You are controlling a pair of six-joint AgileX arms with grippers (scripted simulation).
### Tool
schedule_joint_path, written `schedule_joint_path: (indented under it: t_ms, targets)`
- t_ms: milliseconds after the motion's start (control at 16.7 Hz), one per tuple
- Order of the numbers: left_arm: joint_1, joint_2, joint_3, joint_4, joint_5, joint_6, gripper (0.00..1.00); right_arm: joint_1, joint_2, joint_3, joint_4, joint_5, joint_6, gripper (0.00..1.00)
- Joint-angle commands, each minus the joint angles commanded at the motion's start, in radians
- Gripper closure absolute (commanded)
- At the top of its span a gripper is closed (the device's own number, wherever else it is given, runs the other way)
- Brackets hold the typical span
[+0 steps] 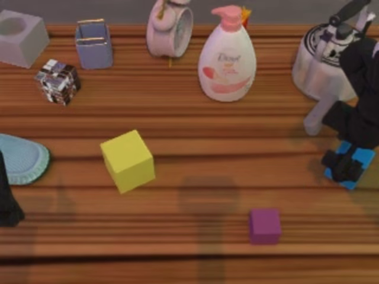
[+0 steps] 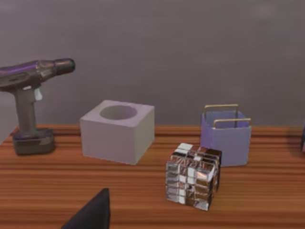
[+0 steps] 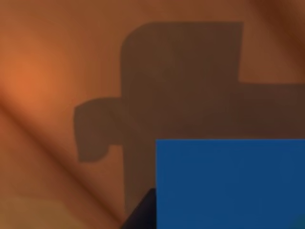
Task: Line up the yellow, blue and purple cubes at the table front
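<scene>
Gripping blue cube [image 1: 350, 163], R gripper [image 1: 345, 165] fingers [image 1: 335, 161] closed.

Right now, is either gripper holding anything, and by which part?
The right gripper is down over the blue cube at the table's right edge, apparently around its sides; a firm hold cannot be confirmed. The left gripper holds nothing.

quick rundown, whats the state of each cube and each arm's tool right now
yellow cube: on the table, turned askew, untouched
purple cube: near the front edge, free
blue cube: at the right edge, right tool over it, grip unclear
left tool: at the left edge, idle
</scene>
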Motion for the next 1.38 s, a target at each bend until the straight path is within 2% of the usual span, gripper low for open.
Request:
schedule_joint_path:
  t_ms: [360, 780, 1080, 1260, 1380]
  targets:
    - [0.0, 0.0, 0.0, 0.0, 0.0, 0.0, 0.0, 0.001, -0.03, 0.016, -0.035, -0.009, 0.01, 1.0]
    - [0.0, 0.0, 0.0, 0.0, 0.0, 0.0, 0.0, 0.011, -0.117, 0.146, -0.256, -0.01, 0.006, 1.0]
    - [0.0, 0.0, 0.0, 0.0, 0.0, 0.0, 0.0, 0.008, -0.12, 0.151, -0.264, -0.01, 0.008, 1.0]
    - [0.0, 0.0, 0.0, 0.0, 0.0, 0.0, 0.0, 0.076, -0.107, 0.174, -0.28, -0.01, 0.006, 1.0]
    - [0.0, 0.0, 0.0, 0.0, 0.0, 0.0, 0.0, 0.173, -0.098, 0.197, -0.297, -0.009, 0.004, 1.0]
